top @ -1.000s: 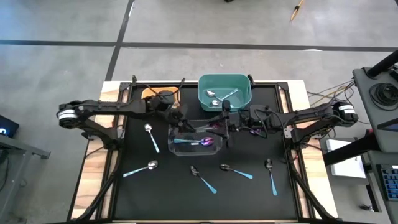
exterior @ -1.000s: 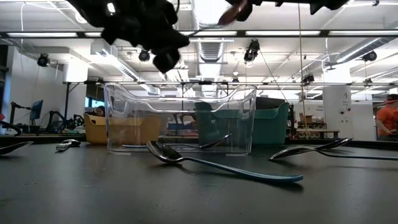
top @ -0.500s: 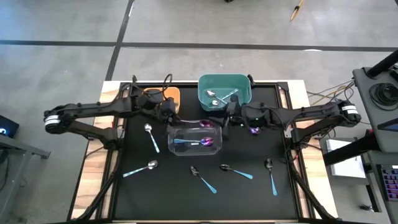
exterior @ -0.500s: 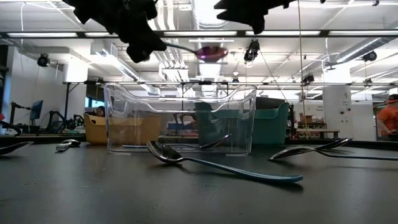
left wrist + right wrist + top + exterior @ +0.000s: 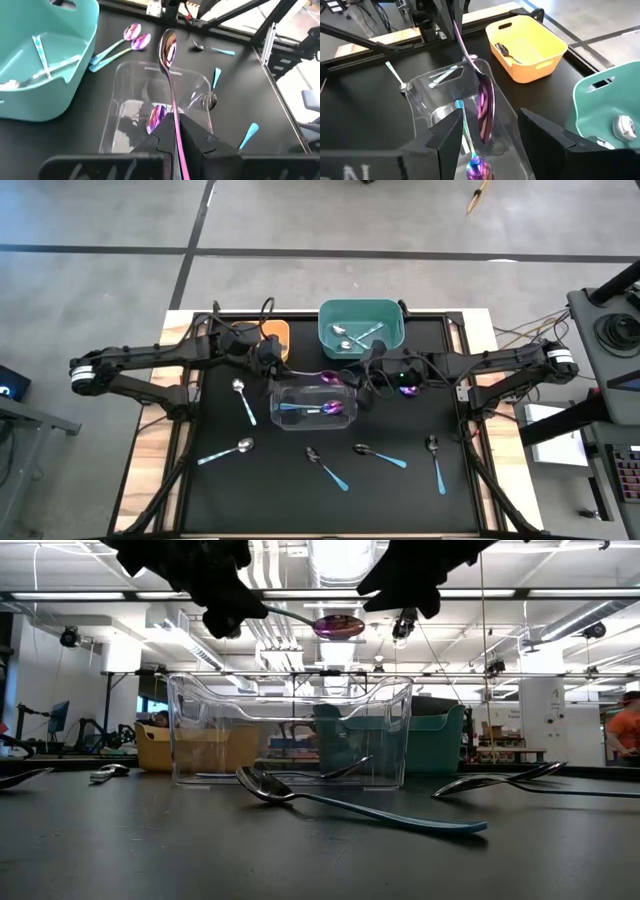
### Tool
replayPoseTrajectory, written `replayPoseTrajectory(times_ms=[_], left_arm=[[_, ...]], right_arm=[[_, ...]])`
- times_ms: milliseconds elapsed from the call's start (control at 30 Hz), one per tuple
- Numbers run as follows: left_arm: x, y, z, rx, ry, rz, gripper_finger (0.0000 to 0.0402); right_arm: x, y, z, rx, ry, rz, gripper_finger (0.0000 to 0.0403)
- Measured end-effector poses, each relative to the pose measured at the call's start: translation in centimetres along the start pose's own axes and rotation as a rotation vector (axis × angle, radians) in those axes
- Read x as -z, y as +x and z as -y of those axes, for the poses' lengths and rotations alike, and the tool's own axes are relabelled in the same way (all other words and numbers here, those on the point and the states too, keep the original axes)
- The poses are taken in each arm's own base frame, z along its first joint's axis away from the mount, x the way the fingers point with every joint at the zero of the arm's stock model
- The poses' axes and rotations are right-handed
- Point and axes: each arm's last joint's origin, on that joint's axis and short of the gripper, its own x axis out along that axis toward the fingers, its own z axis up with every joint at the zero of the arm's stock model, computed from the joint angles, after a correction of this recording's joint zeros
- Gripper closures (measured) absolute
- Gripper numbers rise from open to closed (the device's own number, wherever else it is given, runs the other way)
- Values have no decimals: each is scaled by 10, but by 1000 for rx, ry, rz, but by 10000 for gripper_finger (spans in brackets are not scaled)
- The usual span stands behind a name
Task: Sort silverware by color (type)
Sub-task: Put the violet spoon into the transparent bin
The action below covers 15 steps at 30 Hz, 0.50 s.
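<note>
With the left gripper [image 5: 172,131] clenched on a purple spoon [image 5: 168,47] above the clear bin [image 5: 312,404] at frame centre and the right gripper [image 5: 487,131] released beside it, the handover comes next.

One iridescent purple-pink spoon [image 5: 168,47] is held level above the clear bin [image 5: 285,392], bowl outward. Another purple spoon [image 5: 322,409] lies inside it. Silver spoons [image 5: 352,335], apparently two, lie in the teal bin [image 5: 390,317]. Seven spoons are scattered on the black surface [image 5: 280,480].
</note>
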Motion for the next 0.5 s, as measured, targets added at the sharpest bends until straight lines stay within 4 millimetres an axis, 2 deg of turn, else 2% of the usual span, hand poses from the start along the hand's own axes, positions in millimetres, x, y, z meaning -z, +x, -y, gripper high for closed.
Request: replayPoseTrajectory(times_ms=[300, 500], left_arm=[[-9, 0, 1, 8, 13, 86, 401], [-9, 0, 1, 8, 15, 87, 401]], right_arm=[[7, 16, 0, 12, -38, -16, 216], [4, 29, -2, 13, -85, 46, 230]])
